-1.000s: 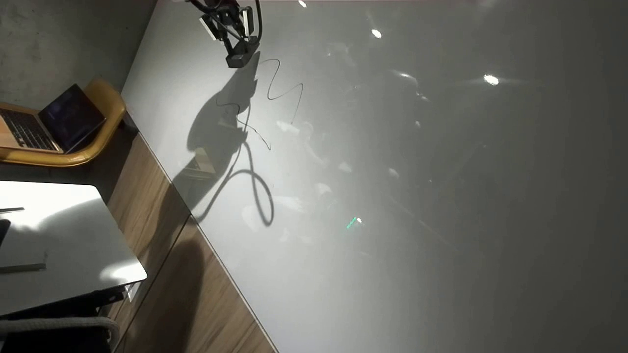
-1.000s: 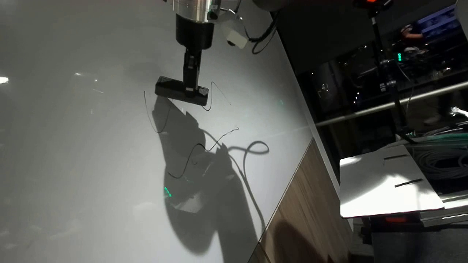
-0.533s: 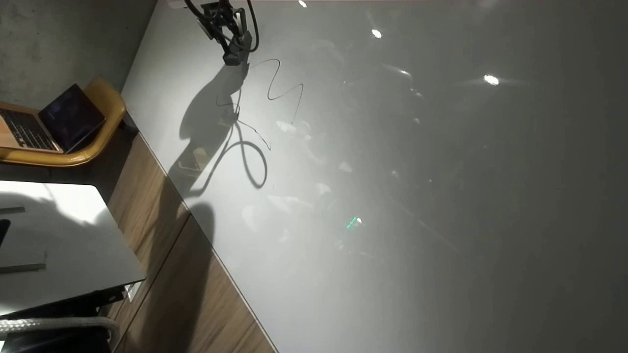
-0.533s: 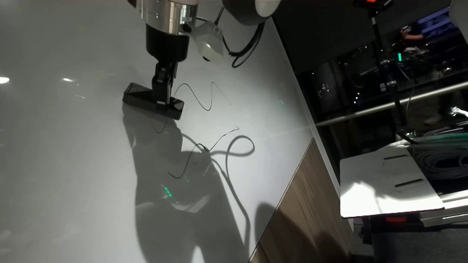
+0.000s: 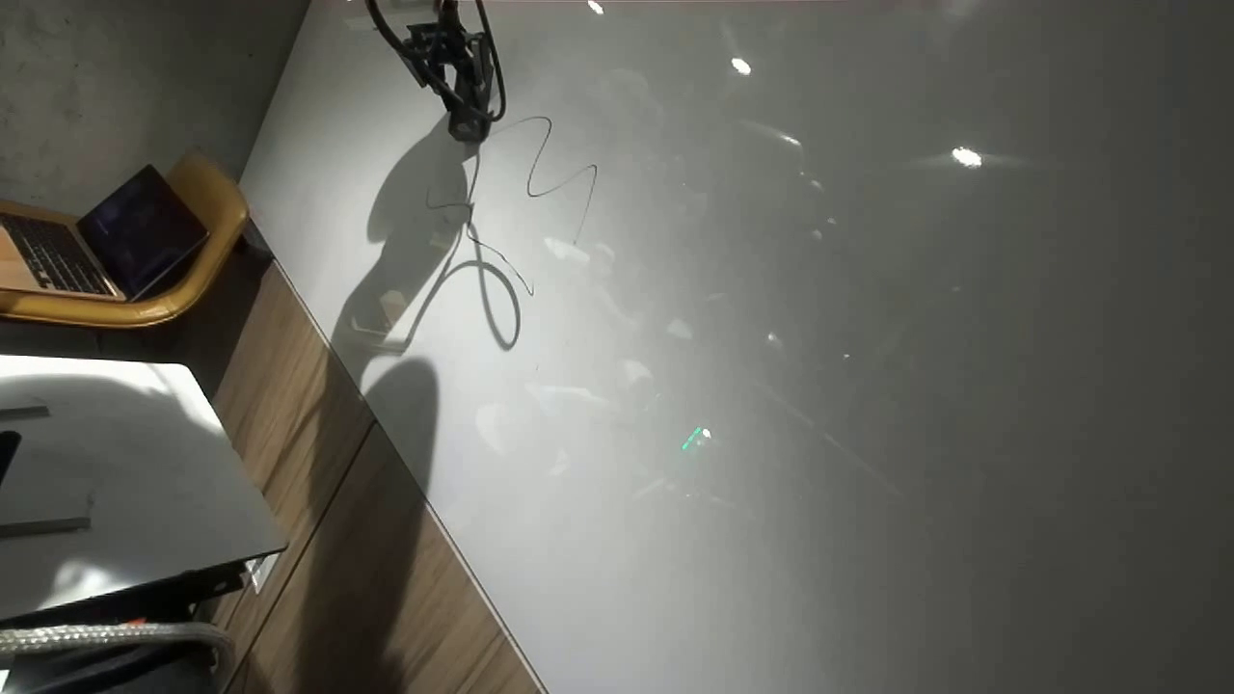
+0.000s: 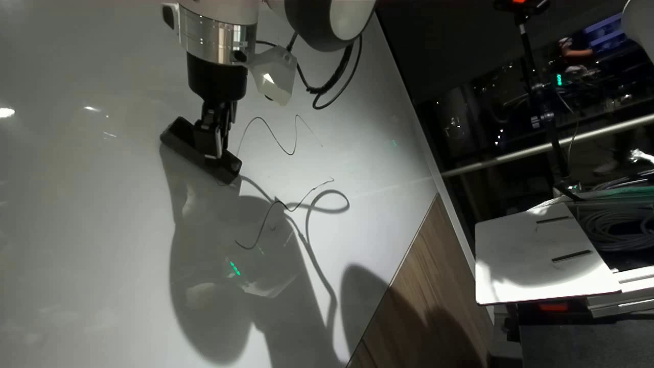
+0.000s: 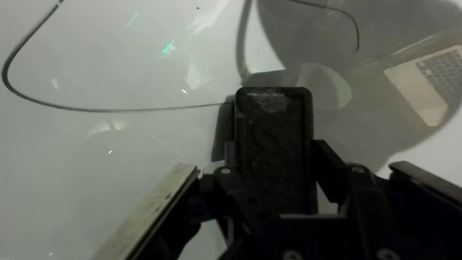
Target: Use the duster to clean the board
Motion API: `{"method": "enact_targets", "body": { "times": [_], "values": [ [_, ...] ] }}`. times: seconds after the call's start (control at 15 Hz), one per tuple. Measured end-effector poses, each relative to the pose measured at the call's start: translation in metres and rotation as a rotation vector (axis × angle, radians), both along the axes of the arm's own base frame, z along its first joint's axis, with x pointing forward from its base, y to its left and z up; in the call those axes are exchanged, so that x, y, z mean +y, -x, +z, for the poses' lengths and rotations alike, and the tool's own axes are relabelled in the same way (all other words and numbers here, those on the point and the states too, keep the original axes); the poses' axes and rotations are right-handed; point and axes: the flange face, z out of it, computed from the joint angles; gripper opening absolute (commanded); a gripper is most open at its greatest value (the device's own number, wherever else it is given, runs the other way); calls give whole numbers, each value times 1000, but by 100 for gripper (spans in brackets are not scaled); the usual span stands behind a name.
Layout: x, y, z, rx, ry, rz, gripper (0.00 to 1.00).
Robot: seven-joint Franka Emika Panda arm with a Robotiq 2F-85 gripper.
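In the middle of the wrist view the Robotiq gripper (image 7: 277, 157) grasps the duster (image 7: 274, 137), its two fingers (image 7: 329, 168) pressing one against each long side. The duster is a dark oblong block. In an exterior view it sits left of centre, slanting from upper left to lower right in front of the glossy whiteboard (image 6: 92, 245). Whether its face rests on the whiteboard is hard to say, since the wrist view is dim there; its shadow begins right at its edge.

Two thin marker squiggles (image 6: 290, 154) show in both exterior views. In an exterior view the upper squiggle runs up to the right end of the duster, while the lower squiggle (image 6: 278, 201) lies near the centre of the frame, partly inside the broad shadow of the arm (image 6: 214, 286). In the wrist view a marker line curves in from the upper left and meets the duster's left side.

The Franka arm (image 6: 352, 23) enters from the top of the frame, a black cable (image 6: 337, 75) looping beside it. At lower left in an exterior view, a wood-grain panel (image 5: 463, 646) borders the whiteboard; farther left, a laptop (image 5: 140, 231) stands unfolded on a yellow chair (image 5: 224, 207), above a white tabletop (image 5: 135, 482).
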Motion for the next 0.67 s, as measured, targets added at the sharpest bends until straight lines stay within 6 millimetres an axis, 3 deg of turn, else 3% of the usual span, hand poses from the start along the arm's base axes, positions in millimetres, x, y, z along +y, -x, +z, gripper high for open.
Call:
{"method": "enact_targets", "body": {
  "times": [0.33, 0.67],
  "values": [
    [-19, -4, 7, 25, -55, -56, 28],
    [-92, -9, 17, 36, -81, -189, 28]
  ]
}}
